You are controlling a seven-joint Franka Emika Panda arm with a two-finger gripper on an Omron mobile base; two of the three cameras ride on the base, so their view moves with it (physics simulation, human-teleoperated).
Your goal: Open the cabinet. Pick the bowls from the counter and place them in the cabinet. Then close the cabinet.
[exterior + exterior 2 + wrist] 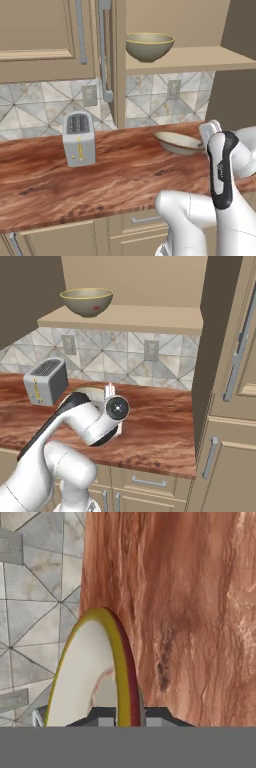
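The cabinet (200, 57) stands open, its doors swung wide, and the deep bowl (149, 46) (87, 301) rests on its shelf (140, 318). The shallow bowl (177, 142) (90, 392) lies low over the counter (100, 175) (160, 426), near the back wall. I cannot tell if it touches the wood. My gripper (207, 132) (109, 392) is at the bowl's right edge. In the hand view my gripper (127, 717) is shut on the yellowish rim of the shallow bowl (85, 677), one finger inside and one outside.
A silver toaster (79, 137) (46, 381) stands on the counter to the left of the bowl. The open left door (107, 50) hangs edge-on above it, and the open right door (220, 331) juts out on the right. Drawer units (150, 481) run below the counter.
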